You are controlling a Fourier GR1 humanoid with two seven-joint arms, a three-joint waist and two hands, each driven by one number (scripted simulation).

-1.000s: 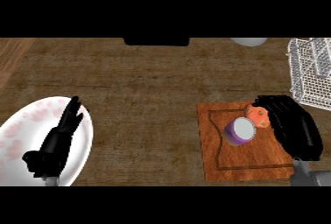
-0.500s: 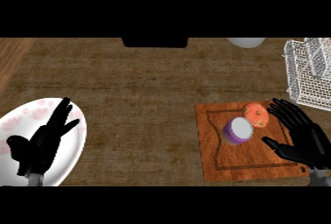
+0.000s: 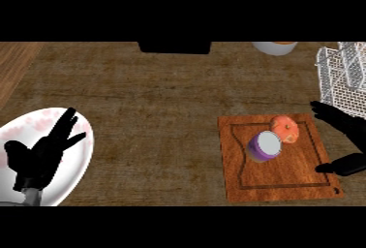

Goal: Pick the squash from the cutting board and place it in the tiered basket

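R hand [image 3: 349, 133] shifted right, fingers apart | squash [image 3: 286, 129] on board [image 3: 279, 186] | wood counter [image 3: 157, 97]

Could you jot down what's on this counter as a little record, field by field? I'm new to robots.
Squash: orange, lying on the far part of the cutting board, not held
Beside it: purple container with a white top, also on the board
Tiered basket: white wire, far right of the counter
Right hand: open, at the board's right edge, not touching the squash
Left hand: open, resting over the pink-patterned plate at the left
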